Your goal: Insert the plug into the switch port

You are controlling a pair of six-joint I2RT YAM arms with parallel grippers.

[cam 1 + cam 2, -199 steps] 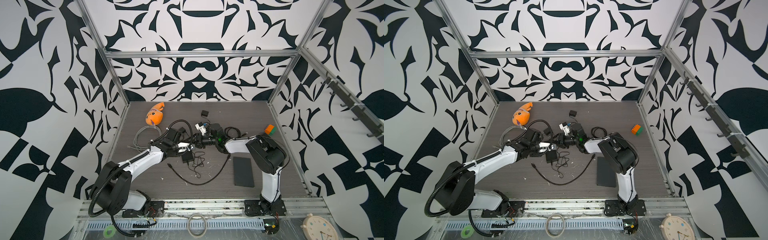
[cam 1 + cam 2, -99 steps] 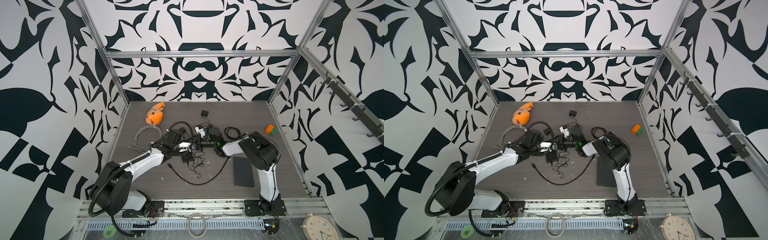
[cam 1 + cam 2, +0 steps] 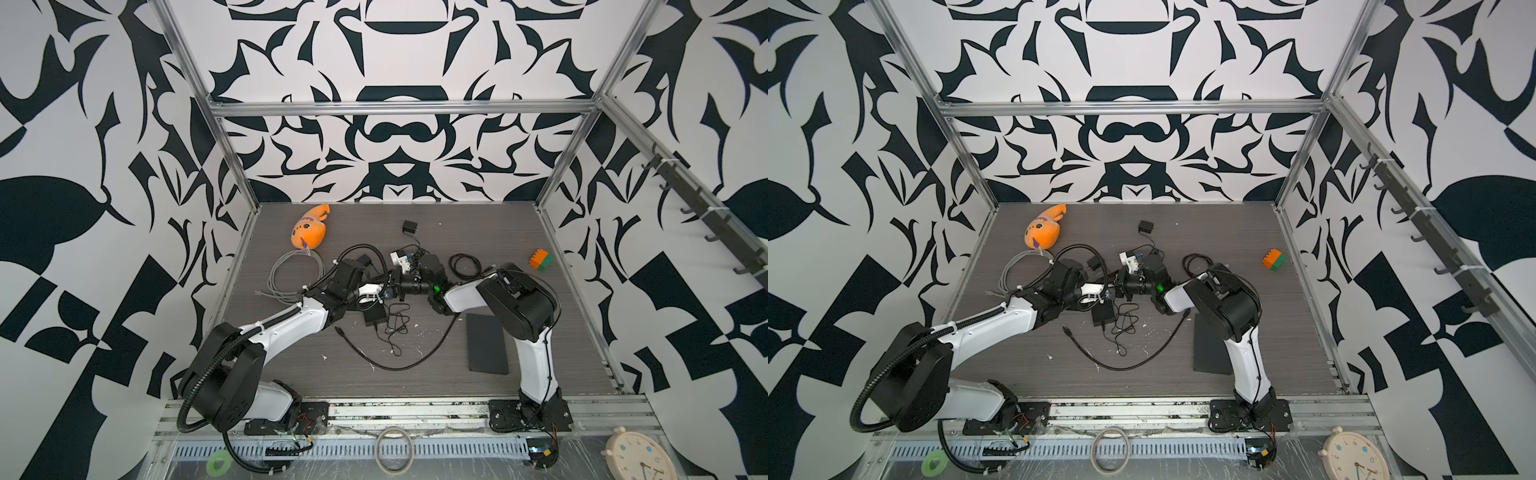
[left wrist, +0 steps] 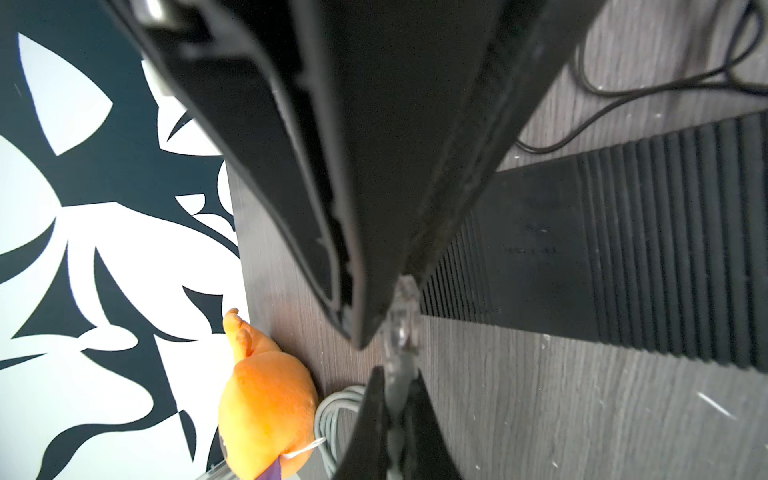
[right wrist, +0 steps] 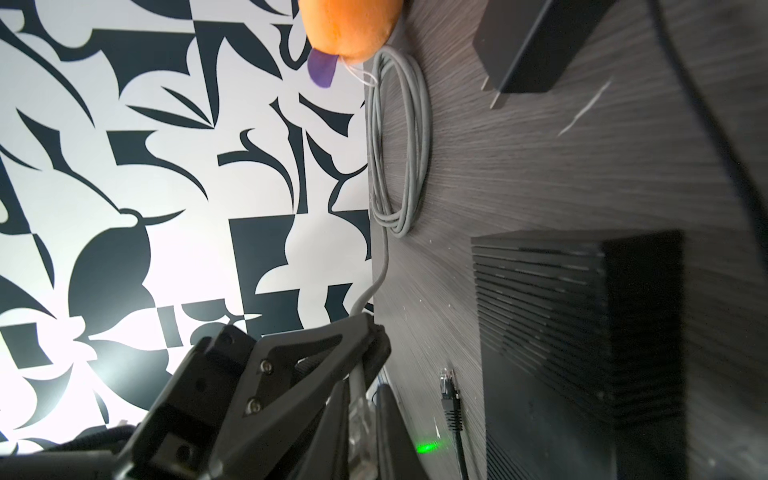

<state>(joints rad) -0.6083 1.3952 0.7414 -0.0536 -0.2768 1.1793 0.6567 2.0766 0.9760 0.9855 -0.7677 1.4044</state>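
In the middle of the table my two grippers meet tip to tip in both top views. My left gripper [image 4: 395, 376] is shut on the grey cable just behind its clear plug [image 4: 401, 320], which sticks out past the fingertips. My right gripper [image 5: 363, 386] comes from the opposite side and is shut on that plug [image 5: 359, 419], one finger on each side. The switch [image 4: 582, 257], a black ribbed box, lies flat on the table right beside both grippers [image 3: 376, 316]. Its ports do not show in any view.
A second black cable with its own plug [image 5: 449, 384] lies by the switch. The grey cable coil [image 3: 295, 274] and an orange plush [image 3: 309, 232] lie at the back left. A black adapter [image 3: 409, 226], a black pad [image 3: 486, 343] and a coloured block [image 3: 540, 259] surround the middle.
My right gripper has closed its jaws on the plug. The left arm has stayed almost still, shut on the cable.
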